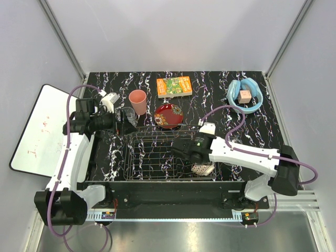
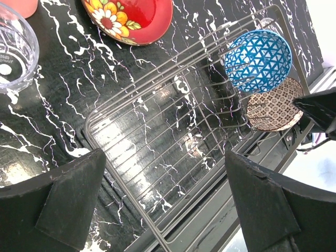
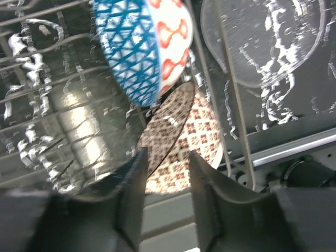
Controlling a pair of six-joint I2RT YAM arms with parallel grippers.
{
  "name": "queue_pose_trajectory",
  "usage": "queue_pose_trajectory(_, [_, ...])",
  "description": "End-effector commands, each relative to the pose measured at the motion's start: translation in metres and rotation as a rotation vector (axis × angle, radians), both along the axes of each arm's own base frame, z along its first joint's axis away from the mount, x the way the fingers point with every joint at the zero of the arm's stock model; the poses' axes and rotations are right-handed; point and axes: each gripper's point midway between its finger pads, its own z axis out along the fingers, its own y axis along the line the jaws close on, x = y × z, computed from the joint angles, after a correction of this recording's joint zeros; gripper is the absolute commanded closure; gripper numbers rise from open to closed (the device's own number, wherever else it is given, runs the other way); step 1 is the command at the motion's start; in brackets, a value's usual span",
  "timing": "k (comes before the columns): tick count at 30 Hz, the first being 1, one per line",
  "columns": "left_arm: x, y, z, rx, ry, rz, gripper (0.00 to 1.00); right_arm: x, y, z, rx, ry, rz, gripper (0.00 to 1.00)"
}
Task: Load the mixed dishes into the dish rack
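Note:
The dish rack [image 1: 152, 157] sits at the near middle of the table. A blue patterned bowl [image 2: 258, 59] and a beige patterned bowl [image 2: 273, 107] stand on edge at its right end. My right gripper [image 3: 166, 155] is open, its jaws either side of the beige bowl's [image 3: 178, 142] rim without clamping it; it hangs over the rack's right end [image 1: 197, 161]. My left gripper [image 1: 123, 123] is open and empty beside the clear glass tumbler [image 1: 128, 115]. The salmon-pink cup [image 1: 137, 101] and glossy red bowl [image 1: 168, 115] stand behind the rack. The clear glass bowl [image 3: 262, 42] lies just outside the rack.
An orange-green box [image 1: 174, 86] lies at the back middle. Light-blue headphones [image 1: 244, 96] lie at the back right. A white board [image 1: 39, 128] leans off the table's left edge. The rack's left half [image 2: 157, 142] holds no dishes.

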Motion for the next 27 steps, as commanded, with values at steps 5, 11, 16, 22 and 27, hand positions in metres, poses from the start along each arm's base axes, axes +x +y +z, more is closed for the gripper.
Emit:
queue_pose_trajectory(5, [0.006, 0.005, 0.004, 0.032, -0.100, 0.004, 0.01, -0.045, -0.035, 0.018, -0.152, 0.243, 0.078, 0.59])
queue_pose_trajectory(11, [0.002, 0.006, -0.003, 0.046, -0.117, 0.004, 0.01, -0.057, -0.037, 0.015, -0.168, 0.327, 0.131, 0.55])
queue_pose_trajectory(16, [-0.001, 0.006, -0.009, 0.047, -0.133, 0.000, 0.01, -0.055, -0.032, 0.013, -0.187, 0.347, 0.148, 0.54])
queue_pose_trajectory(22, [0.003, 0.006, -0.013, 0.042, -0.174, 0.006, 0.01, -0.044, -0.016, 0.023, -0.157, 0.321, 0.157, 0.53])
queue_pose_trajectory(27, [0.004, 0.003, -0.036, 0.027, -0.124, -0.021, 0.01, -0.044, -0.014, 0.023, -0.158, 0.328, 0.168, 0.53])
